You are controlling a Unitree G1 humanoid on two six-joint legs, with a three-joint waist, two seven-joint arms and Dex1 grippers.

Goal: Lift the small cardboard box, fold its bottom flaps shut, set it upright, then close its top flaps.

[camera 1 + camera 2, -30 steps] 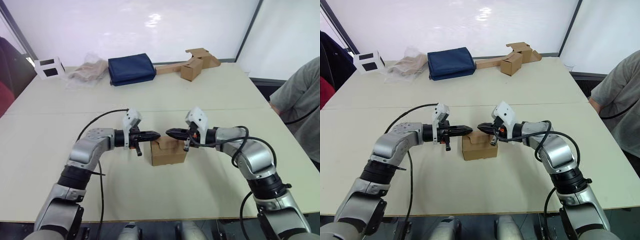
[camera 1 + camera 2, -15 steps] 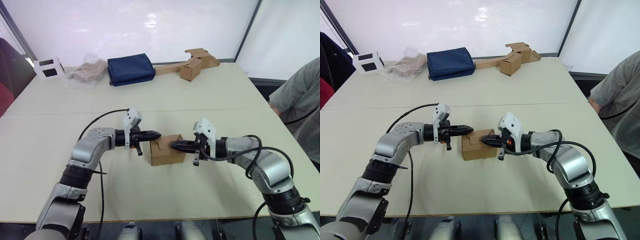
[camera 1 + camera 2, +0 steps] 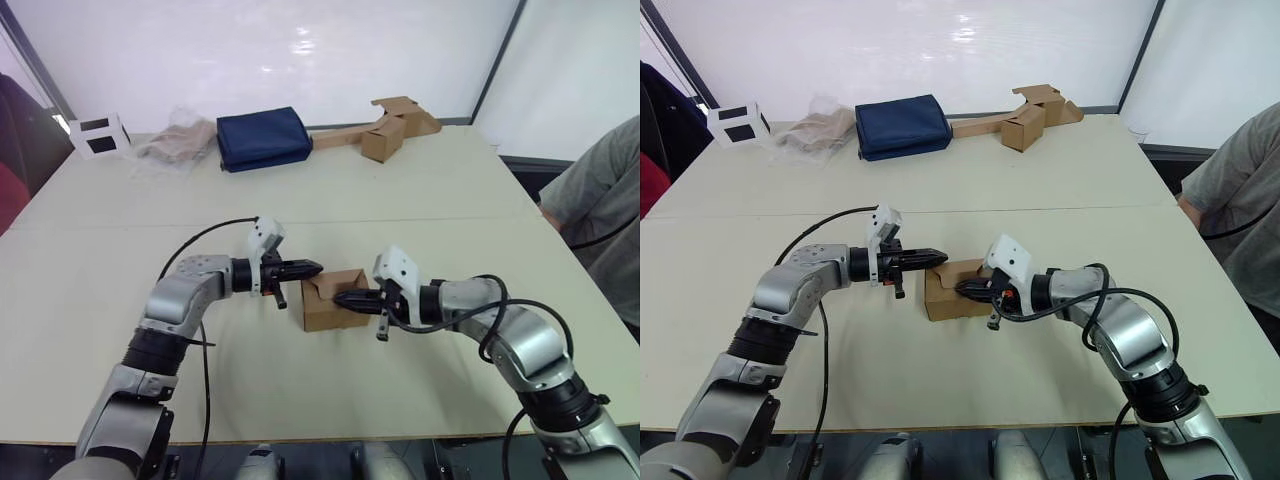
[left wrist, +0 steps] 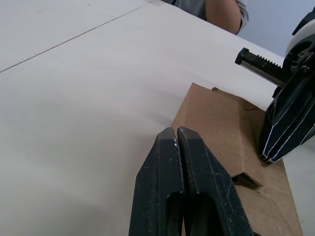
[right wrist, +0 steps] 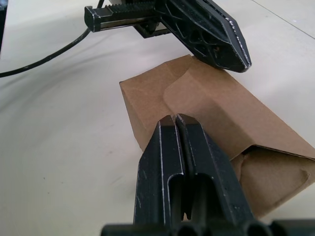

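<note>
The small cardboard box (image 3: 325, 312) stands on the table between my two arms. Its top flaps (image 5: 211, 105) are folded over the top, one with a curved notched edge. The bottom flaps are hidden beneath it. My left gripper (image 3: 313, 268) is shut, and its tip is at the box's upper far-left edge. My right gripper (image 3: 340, 299) is also shut and reaches in from the right, its tip lying over the box top. In the left wrist view, the shut fingers (image 4: 170, 162) point at the box (image 4: 216, 123), with the right gripper (image 4: 288, 120) beyond it.
Along the table's far edge are a white cube with black squares (image 3: 97, 135), a crumpled plastic bag (image 3: 178, 143), a navy blue bag (image 3: 262, 138) and brown cardboard pieces (image 3: 392, 125). A person in a grey shirt (image 3: 600, 200) sits at the right side.
My right gripper dropped from level with the left one, swung out to the right, then pushed back left onto the box top. The box top looks flatter now. The left gripper barely moved.
</note>
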